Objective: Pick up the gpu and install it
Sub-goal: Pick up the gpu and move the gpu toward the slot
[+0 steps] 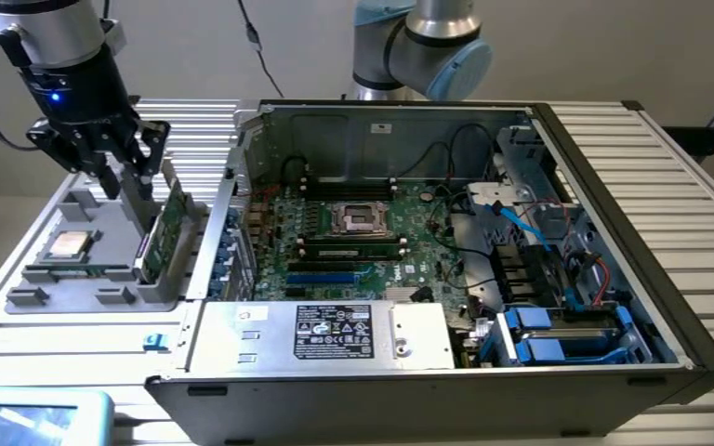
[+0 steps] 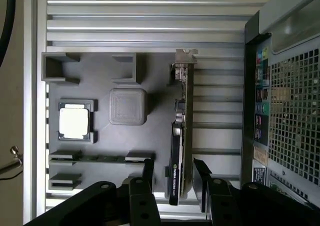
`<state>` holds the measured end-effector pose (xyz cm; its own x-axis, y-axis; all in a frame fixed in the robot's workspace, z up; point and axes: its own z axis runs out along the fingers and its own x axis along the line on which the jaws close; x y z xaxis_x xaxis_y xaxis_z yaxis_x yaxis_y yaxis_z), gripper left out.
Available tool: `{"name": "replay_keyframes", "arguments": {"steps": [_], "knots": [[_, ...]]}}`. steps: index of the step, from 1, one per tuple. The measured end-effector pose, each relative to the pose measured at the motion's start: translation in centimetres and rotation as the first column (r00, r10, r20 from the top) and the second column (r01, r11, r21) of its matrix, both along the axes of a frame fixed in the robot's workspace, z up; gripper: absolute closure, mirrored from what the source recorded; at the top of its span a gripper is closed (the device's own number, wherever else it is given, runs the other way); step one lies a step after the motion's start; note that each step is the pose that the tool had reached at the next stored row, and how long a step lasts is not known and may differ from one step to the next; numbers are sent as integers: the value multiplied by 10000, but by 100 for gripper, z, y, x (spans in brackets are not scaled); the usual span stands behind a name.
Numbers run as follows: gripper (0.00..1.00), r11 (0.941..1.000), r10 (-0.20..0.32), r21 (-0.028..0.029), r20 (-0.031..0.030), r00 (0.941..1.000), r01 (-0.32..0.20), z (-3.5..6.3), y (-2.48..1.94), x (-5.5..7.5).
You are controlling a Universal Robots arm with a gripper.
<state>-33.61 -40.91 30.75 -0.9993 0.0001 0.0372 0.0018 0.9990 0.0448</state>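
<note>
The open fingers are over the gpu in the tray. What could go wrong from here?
The gpu stands on edge in the gray tray. If the fingers meet its top edge, it may tilt or jam.
The computer case is close beside the tray, so a lifted card might strike it.

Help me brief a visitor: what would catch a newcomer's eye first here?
The open computer case sits in the middle of the exterior view, its motherboard bare. At that view's left, the gripper hangs open over a grey tray, fingers either side of the gpu standing on edge there. A silver processor chip lies in the same tray.
</note>
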Motion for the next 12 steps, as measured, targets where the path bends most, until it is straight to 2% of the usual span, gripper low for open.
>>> {"name": "replay_keyframes", "arguments": {"steps": [12], "knots": [[57,10000,9,1,0,10000,-9,-219,0,67]]}}
